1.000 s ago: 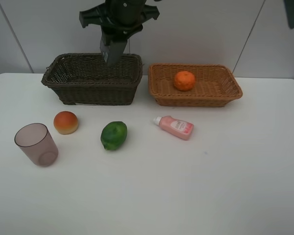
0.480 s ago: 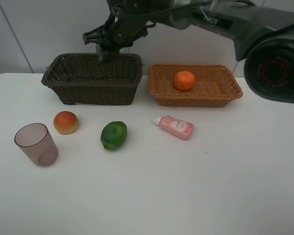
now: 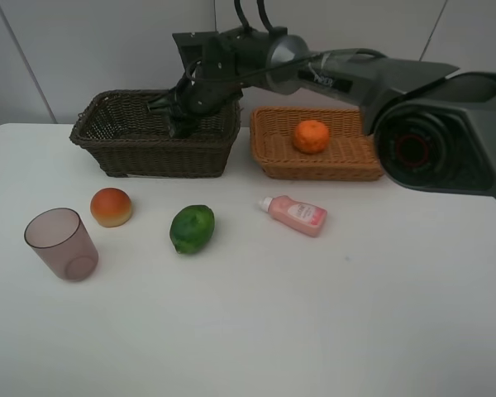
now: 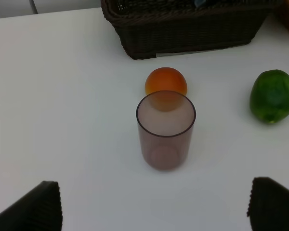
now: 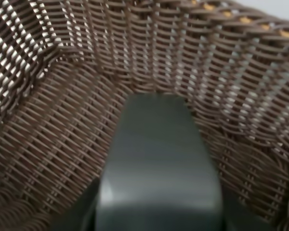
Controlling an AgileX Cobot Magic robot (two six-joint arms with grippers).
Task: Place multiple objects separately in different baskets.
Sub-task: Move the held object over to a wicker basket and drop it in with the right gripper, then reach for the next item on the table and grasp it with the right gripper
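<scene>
- One black bottle (image 5: 156, 163) is the thing in hand: it fills the near part of the right wrist view as a dark slab, down inside the dark brown basket (image 3: 116, 153) and close to its woven wall.
- The right gripper (image 3: 180, 116) reaches across the middle and dips over that basket's rim. Its claw is pressed together, and it appears to be pinching the bottle, though the fingers themselves do not show.
- To do the step well, the arm likely needs to go lower until the bottle is at or near the basket floor, then part the claw fully. A straight lift afterwards would keep it from catching the wicker.
- A release from too high up could tip the bottle against the wall.
- Nothing else shows in the part of the dark basket that the cameras see.
- The light tan basket (image 3: 314, 165) stands just beside it and holds one orange (image 3: 311, 136).
- Four items lie loose on the white table (image 3: 355, 314): a pink bottle (image 3: 296, 214) on its side, a lime (image 3: 192, 228), a red-orange fruit (image 3: 111, 206) and an upright, empty purplish cup (image 3: 62, 243).
- The left gripper (image 4: 154, 204) hangs short of the cup, its claw spread wide and holding nothing.
</scene>
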